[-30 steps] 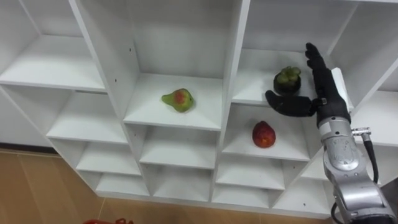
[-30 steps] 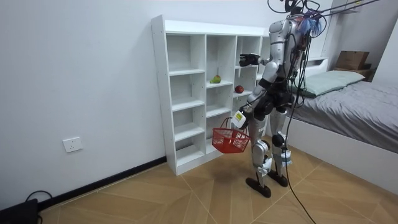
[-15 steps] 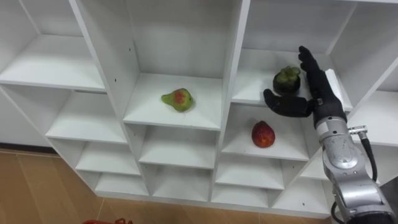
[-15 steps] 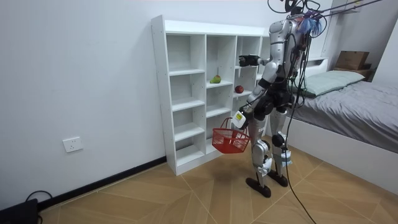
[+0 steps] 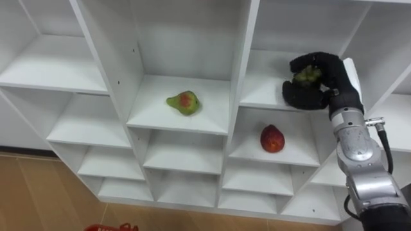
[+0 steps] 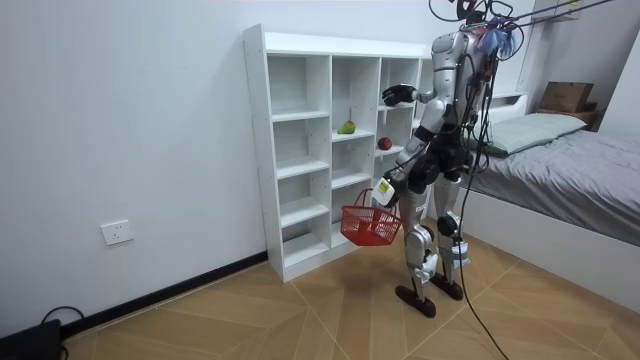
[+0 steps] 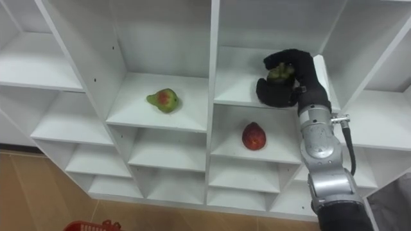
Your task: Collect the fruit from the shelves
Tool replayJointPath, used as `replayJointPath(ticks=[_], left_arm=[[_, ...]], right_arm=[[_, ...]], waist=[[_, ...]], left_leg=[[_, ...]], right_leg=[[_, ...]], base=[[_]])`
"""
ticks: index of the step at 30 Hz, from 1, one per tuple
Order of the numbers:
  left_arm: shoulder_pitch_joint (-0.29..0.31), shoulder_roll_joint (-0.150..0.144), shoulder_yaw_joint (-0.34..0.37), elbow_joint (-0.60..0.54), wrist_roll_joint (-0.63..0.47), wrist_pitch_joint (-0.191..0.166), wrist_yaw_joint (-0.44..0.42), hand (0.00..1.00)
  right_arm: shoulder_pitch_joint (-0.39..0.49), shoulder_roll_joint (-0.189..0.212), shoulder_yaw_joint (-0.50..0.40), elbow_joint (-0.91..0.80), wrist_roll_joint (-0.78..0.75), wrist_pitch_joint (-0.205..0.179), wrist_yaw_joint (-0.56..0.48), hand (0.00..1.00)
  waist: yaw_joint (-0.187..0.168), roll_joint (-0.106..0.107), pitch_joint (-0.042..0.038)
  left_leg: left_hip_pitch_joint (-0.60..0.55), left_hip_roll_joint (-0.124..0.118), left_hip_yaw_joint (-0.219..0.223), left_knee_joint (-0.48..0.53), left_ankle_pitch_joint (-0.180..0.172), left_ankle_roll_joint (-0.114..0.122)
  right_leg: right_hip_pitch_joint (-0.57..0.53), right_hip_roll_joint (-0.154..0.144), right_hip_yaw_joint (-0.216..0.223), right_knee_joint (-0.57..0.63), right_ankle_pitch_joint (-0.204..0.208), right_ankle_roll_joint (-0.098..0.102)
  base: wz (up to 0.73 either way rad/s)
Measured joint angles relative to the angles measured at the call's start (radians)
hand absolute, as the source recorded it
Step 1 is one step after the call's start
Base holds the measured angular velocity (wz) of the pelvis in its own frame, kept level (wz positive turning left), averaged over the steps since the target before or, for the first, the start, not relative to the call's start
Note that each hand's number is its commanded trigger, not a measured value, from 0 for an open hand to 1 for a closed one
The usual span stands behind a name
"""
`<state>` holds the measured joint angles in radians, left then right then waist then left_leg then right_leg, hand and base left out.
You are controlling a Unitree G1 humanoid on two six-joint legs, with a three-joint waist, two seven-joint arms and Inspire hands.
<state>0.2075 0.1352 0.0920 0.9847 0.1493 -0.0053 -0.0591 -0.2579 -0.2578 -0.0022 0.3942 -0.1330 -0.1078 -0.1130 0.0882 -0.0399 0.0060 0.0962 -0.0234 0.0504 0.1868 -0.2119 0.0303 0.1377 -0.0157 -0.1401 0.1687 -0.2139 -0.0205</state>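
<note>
The right hand [image 5: 326, 86] has its fingers curled round the green fruit [image 5: 307, 74] at the front edge of the shelf unit's [image 5: 212, 96] upper right compartment. The red fruit [image 5: 272, 138] lies in the compartment below, and the pear [image 5: 184, 101] in the middle column. The left hand [image 6: 384, 192] carries the basket [image 6: 369, 226] (its fingers cannot be made out).

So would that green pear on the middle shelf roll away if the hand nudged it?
Probably not far: the pear lies on its side, and its tapered shape would likely swing it in a curve. It looks firm, so it should keep its shape when gripped.
</note>
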Motion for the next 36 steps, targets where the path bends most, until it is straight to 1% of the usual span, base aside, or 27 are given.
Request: replayJointPath(ticks=[4, 6, 12, 17, 19, 23, 28, 30, 32, 35, 36], left_arm=[[-0.002, 0.000, 0.000, 0.000, -0.001, 0.000, 0.000, 1.00], [-0.003, 0.000, 0.000, 0.000, -0.001, 0.000, 0.000, 1.00], [-0.003, 0.000, 0.000, 0.000, -0.001, 0.001, 0.000, 1.00], [-0.002, 0.000, 0.000, 0.000, -0.004, 0.001, 0.001, 1.00], [-0.001, 0.001, -0.003, 0.000, -0.021, 0.001, 0.001, 1.00], [0.002, 0.003, -0.018, 0.000, -0.039, 0.001, 0.009, 1.00], [0.002, 0.000, -0.021, 0.000, -0.037, 0.001, 0.011, 1.00], [0.002, -0.004, -0.021, 0.000, -0.037, 0.001, 0.012, 1.00], [0.000, -0.005, -0.022, 0.000, -0.037, 0.001, 0.011, 1.00], [-0.003, -0.004, -0.031, 0.001, -0.038, 0.000, 0.013, 1.00], [-0.004, -0.004, -0.036, 0.001, -0.037, -0.002, 0.015, 1.00]], right_arm=[[0.000, 0.000, 0.004, 0.000, -0.004, 0.006, 0.008, 1.00], [0.000, 0.000, 0.004, 0.000, -0.005, 0.015, 0.009, 1.00], [0.000, 0.000, 0.011, 0.000, -0.031, 0.023, 0.023, 1.00], [0.000, 0.000, 0.011, 0.000, -0.029, 0.023, 0.028, 1.00], [0.000, 0.000, 0.010, -0.001, -0.024, 0.023, 0.028, 1.00], [0.000, 0.001, 0.027, -0.008, 0.033, 0.025, 0.026, 1.00], [0.004, 0.001, 0.033, -0.014, 0.117, 0.026, 0.026, 1.00], [0.014, 0.002, 0.031, -0.032, 0.135, 0.026, 0.029, 1.00], [0.030, 0.006, 0.033, -0.054, 0.157, 0.027, 0.038, 1.00], [0.052, 0.020, 0.035, -0.081, 0.174, 0.026, 0.048, 1.00], [0.074, 0.022, 0.040, -0.110, 0.170, 0.026, 0.057, 1.00]], waist=[[0.001, -0.002, -0.0010], [0.003, -0.005, -0.0032], [0.003, -0.007, -0.0055], [0.002, -0.007, -0.0056], [0.003, -0.007, -0.0054], [0.002, -0.001, -0.0053], [-0.002, 0.009, -0.0085], [-0.003, 0.017, -0.0086], [-0.004, 0.019, -0.0092], [-0.007, 0.020, -0.0095], [-0.007, 0.020, -0.0094]], left_leg=[[0.000, 0.000, 0.000, 0.000, 0.000, 0.000], [0.000, 0.000, 0.000, 0.000, 0.000, 0.000], [0.002, 0.000, 0.000, 0.001, 0.000, 0.000], [0.002, 0.000, 0.000, 0.001, 0.000, 0.000], [0.002, -0.001, 0.000, 0.002, 0.000, 0.000], [0.000, 0.000, 0.000, 0.002, 0.000, 0.000], [0.000, 0.000, -0.001, 0.002, 0.000, 0.000], [0.000, 0.000, -0.001, 0.002, 0.000, 0.000], [0.001, 0.000, 0.000, 0.002, 0.000, 0.000], [0.003, 0.000, 0.000, 0.002, 0.000, 0.000], [0.002, 0.000, 0.000, 0.002, 0.000, 0.000]], right_leg=[[0.000, 0.000, 0.000, 0.000, 0.000, 0.000], [0.000, 0.000, 0.000, 0.000, 0.000, 0.000], [0.004, 0.000, 0.000, 0.001, 0.000, 0.000], [0.005, 0.000, 0.000, 0.001, 0.000, 0.000], [0.009, 0.000, 0.000, 0.001, 0.000, 0.000], [0.008, 0.000, 0.000, 0.001, 0.000, 0.000], [0.007, 0.000, 0.001, 0.001, 0.000, 0.000], [0.006, 0.000, 0.001, 0.001, 0.000, 0.000], [0.008, 0.000, 0.000, 0.001, 0.000, 0.000], [0.011, 0.000, -0.001, 0.001, 0.000, 0.000], [0.010, 0.000, -0.001, 0.000, 0.000, 0.000]], base=[[0.00], [0.00], [0.00], [0.00], [0.00], [0.00], [0.00], [0.00], [0.00], [0.00], [0.00]])
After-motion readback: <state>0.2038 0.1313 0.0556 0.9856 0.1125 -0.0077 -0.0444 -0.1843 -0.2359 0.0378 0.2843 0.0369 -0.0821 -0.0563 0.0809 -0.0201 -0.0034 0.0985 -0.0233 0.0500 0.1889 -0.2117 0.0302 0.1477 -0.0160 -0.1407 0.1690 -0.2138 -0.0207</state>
